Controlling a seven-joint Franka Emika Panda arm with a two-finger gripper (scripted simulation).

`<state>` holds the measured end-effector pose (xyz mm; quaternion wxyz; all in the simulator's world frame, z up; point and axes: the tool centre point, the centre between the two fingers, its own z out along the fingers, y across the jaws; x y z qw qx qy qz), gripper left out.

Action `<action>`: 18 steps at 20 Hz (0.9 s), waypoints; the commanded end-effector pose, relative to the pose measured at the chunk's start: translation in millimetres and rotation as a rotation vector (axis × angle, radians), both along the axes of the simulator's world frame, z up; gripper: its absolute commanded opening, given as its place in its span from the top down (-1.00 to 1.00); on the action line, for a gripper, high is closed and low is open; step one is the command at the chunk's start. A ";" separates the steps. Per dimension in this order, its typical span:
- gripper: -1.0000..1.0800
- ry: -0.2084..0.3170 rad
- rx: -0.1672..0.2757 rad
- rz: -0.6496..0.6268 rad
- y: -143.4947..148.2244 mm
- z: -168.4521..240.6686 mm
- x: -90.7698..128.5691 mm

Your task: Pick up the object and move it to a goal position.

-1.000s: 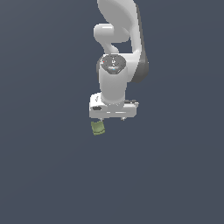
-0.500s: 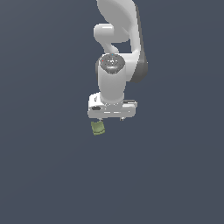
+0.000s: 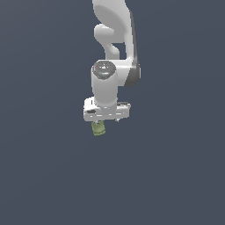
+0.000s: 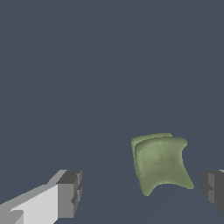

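The object is a small olive-green piece with a curved face and pointed lower lobes. In the wrist view it lies between my gripper's two dark fingertips, much nearer one finger than the other, with a gap on each side. The jaws stand wide apart and hold nothing. In the exterior view the object shows as a small green block just below the white hand, toward that view's left. My gripper hangs straight down over it, and its fingers are mostly hidden there.
A plain dark grey surface fills both views. The white arm rises to the top of the exterior view. No other objects or edges show.
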<state>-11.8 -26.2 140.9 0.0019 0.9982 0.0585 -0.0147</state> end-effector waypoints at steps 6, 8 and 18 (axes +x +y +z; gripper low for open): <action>-0.92 -0.016 0.006 0.090 -31.5 -29.4 -12.3; -0.92 -0.019 0.006 0.109 -38.0 -35.5 -15.4; -0.92 -0.028 0.008 0.158 -54.0 -50.5 -24.0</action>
